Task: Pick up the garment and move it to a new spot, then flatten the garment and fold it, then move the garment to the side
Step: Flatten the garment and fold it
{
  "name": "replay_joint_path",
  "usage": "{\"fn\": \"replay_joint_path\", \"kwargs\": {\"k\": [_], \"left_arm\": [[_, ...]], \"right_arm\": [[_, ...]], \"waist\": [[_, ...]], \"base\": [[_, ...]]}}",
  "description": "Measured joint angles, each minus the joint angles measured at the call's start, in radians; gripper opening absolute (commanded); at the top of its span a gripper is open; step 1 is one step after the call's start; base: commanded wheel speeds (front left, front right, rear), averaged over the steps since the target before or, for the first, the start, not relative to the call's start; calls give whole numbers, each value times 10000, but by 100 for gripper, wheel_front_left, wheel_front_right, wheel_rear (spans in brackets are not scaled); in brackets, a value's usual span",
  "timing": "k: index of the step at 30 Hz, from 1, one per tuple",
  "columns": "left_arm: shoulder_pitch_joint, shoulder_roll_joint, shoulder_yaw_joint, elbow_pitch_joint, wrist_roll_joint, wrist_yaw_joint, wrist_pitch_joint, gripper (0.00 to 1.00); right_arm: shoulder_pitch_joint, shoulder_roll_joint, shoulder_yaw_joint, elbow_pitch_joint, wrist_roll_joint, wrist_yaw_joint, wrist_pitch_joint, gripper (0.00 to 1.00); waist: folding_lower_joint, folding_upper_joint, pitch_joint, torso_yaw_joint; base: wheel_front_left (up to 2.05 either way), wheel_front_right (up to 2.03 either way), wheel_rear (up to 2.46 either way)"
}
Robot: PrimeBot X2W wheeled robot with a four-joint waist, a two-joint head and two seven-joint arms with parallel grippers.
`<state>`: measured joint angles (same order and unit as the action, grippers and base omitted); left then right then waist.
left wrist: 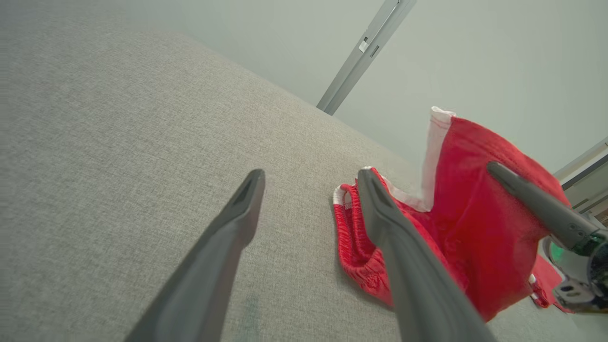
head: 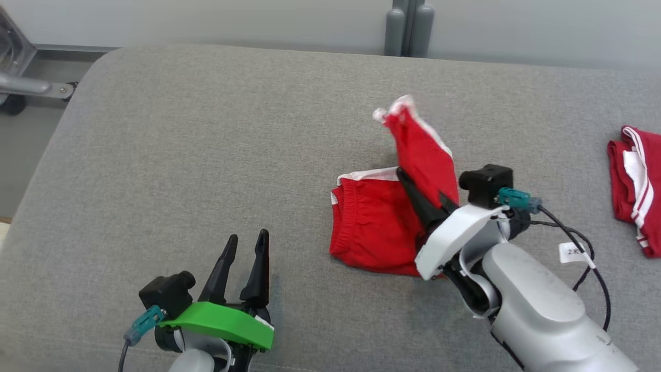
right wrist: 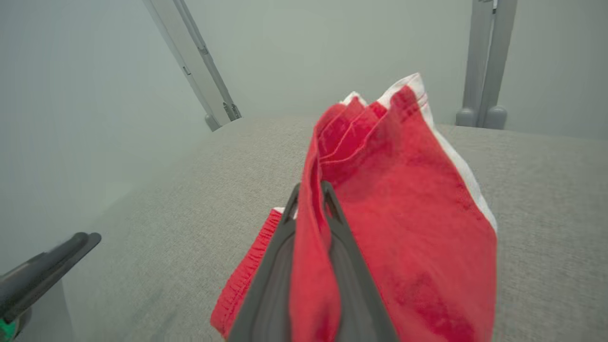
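- Right wrist view: the right gripper (right wrist: 309, 192) is pinched on a fold of the red shorts (right wrist: 408, 213), holding one leg up off the grey cushion (right wrist: 546, 190).
- The right arm (head: 537, 310) reaches in from the lower right; the waistband lies mid-cushion.
- The left gripper (head: 248, 242) hangs spread and empty near the front edge.
- Bare cushion lies left; another red garment (head: 632, 181) sits far right.

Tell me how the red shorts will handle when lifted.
Probably floppy: the red shorts drape and fold where the right gripper pinches them. Likely light: the lifted flap is held up by the right gripper alone. The rest would probably drag along the grey cushion.
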<state>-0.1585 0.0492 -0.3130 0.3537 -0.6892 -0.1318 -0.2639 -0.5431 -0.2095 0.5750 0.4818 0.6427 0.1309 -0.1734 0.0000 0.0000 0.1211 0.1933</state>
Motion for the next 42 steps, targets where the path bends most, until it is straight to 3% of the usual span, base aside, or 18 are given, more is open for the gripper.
{"fn": "replay_joint_path", "kwargs": {"k": [6, 7, 8, 9, 15, 20, 26, 29, 36, 42], "left_arm": [[117, 0, -123, 38, -54, 0, -2, 100], [155, 0, -117, 42, -54, 0, -2, 100], [197, 0, -109, 52, -54, 0, 0, 100], [223, 0, -104, 67, -54, 0, 0, 100], [317, 2, 150, 88, -21, 2, -2, 100], [361, -6, 389, 54, 192, 0, -2, 100], [485, 0, 1229, 6, 1058, 0, 0, 100], [552, 6, 1641, -50, 1386, 2, -2, 100], [685, 2, 2151, -182, 1850, 2, 0, 100], [818, -2, 2368, -261, 2171, 4, 0, 100]], "right_arm": [[-36, 625, 1106, 362, -113, 0, 374, 0], [-26, 690, 1216, 523, -132, 0, 403, 12], [-4, 746, 1290, 706, -130, 0, 399, 53], [17, 796, 1352, 861, -127, 0, 366, 100], [58, 909, 1406, 1342, 65, 0, -213, 100], [220, 552, 729, 1494, 222, 0, -644, 100], [790, 251, -700, 1613, -288, 0, -853, 100], [1237, 213, -1900, 1216, -917, -2, -882, 100], [2554, 556, -4033, 221, -2282, -2, -882, 100], [3210, 865, -4928, -267, -2861, -2, -884, 100]], "waist": [[0, 0, -101, 672], [0, 0, -116, 749], [0, 0, -132, 819], [0, 0, -150, 875], [0, 0, -271, 802], [0, 0, -358, 422], [0, 0, -479, -170], [0, 0, -541, -494], [0, 0, -670, -1191], [0, 0, -712, -1544]], "base": [[0, 0, 0], [0, 0, 0], [0, 0, 0], [0, 0, 0], [0, 0, 0], [0, 0, 0], [0, 0, 0], [0, 0, 0], [0, 0, 0], [0, 0, 0]]}}
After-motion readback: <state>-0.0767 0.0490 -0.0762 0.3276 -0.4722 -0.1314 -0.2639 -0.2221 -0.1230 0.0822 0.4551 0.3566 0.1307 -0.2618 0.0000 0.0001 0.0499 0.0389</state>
